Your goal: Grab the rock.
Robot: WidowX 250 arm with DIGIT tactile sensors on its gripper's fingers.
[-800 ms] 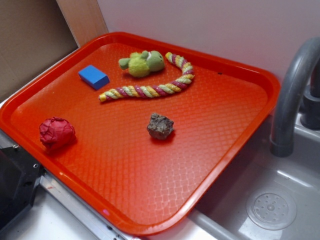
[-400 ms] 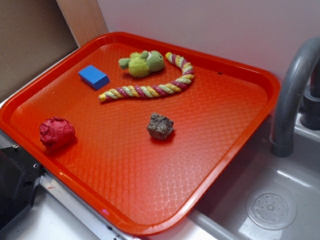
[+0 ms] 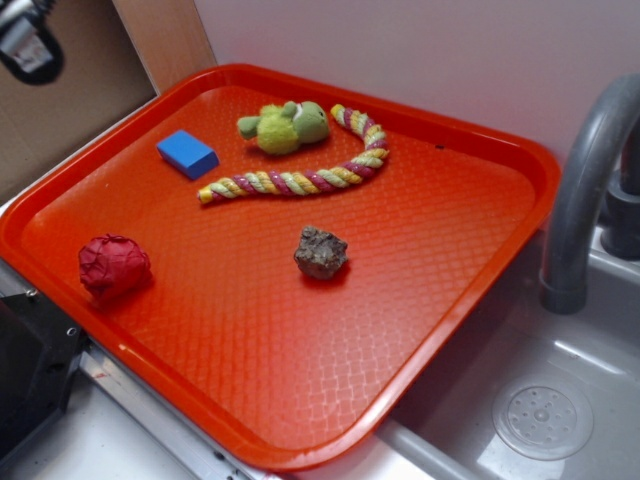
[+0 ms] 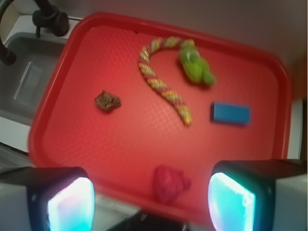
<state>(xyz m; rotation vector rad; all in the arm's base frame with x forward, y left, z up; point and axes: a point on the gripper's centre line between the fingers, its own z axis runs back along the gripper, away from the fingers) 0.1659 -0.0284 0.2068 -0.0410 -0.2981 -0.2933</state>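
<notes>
The claw (image 4: 151, 202) hangs high above the near edge of the red tray (image 4: 269, 144), its pads spread wide with nothing between them; in the exterior view a piece of the arm has newly appeared at the upper left corner, so the approach has likely only begun. Just below sits the red ball (image 4: 169, 184). Farther in, the rock (image 4: 107, 101) lies alone, untouched, well apart from the striped rope (image 4: 163, 86), blue block (image 4: 231, 113) and green plush (image 4: 195, 65) beyond.
</notes>
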